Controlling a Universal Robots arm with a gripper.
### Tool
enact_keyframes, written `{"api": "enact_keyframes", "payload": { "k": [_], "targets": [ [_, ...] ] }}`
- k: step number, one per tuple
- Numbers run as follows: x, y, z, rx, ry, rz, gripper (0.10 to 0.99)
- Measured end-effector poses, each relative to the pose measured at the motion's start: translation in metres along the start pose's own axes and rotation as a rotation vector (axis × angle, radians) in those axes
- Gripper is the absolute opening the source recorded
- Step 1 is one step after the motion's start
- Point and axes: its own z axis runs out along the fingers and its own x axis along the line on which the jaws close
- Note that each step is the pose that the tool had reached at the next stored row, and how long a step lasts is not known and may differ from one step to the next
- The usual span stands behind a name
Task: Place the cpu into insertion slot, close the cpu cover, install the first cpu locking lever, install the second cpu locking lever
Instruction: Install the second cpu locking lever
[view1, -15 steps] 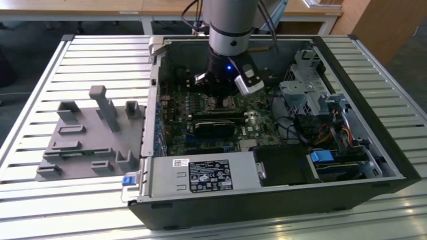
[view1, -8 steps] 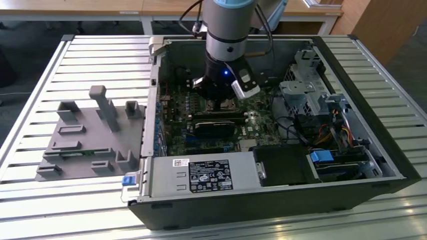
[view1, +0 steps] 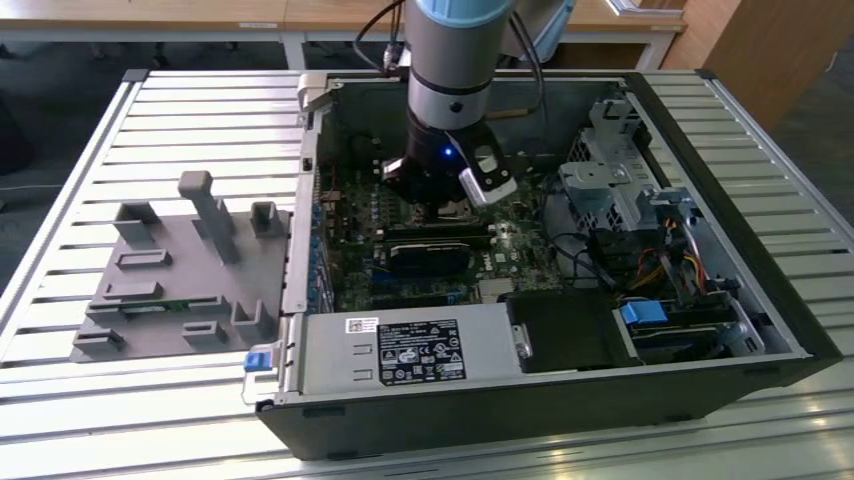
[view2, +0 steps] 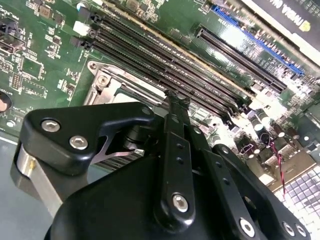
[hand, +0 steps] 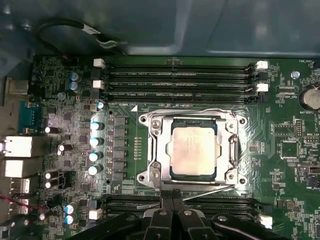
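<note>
The cpu (hand: 194, 150), a silver-grey square chip, lies flat in the insertion slot (hand: 145, 119) on the green motherboard. The cpu cover (hand: 159, 146), a silver frame with a square window, is folded down around it. One thin wire lever (hand: 185, 110) runs along the cover's far side. Another lever (hand: 210, 190) runs slanted along the near side. My gripper (hand: 172, 204) is shut, fingertips together at the free end of that near lever, touching or just above it. In the second wrist view the fingertips (view2: 176, 102) sit by the socket frame (view2: 112, 85). In the exterior view my gripper (view1: 447, 205) reaches down into the case.
Long black memory slots (hand: 175, 75) flank the socket on both sides. A black card (view1: 430, 250) lies just in front of the gripper, with the power supply (view1: 414, 350) nearer. Drive cage (view1: 601, 190) and cables stand at the exterior view's right. A grey fixture (view1: 174, 270) sits outside the case.
</note>
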Motion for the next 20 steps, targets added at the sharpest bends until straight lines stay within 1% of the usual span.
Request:
{"api": "enact_keyframes", "payload": {
  "k": [2, 5, 7, 10, 14, 17, 20],
  "targets": [
    [0.0003, -0.0032, -0.0003, -0.010, 0.0001, 0.000, 0.106],
    [0.0028, -0.0056, -0.0004, -0.032, 0.0001, 0.000, 0.106],
    [0.0051, -0.0065, 0.0000, -0.041, 0.0001, -0.001, 0.106],
    [0.0069, -0.0073, 0.0033, -0.049, 0.0001, -0.001, 0.106],
    [0.0090, -0.0081, 0.0078, -0.054, 0.0003, -0.001, 0.106],
    [0.0100, -0.0102, 0.0089, -0.065, 0.0002, -0.001, 0.106],
    [0.0111, -0.0144, 0.0089, -0.076, 0.0002, -0.001, 0.106]
  ]
}}
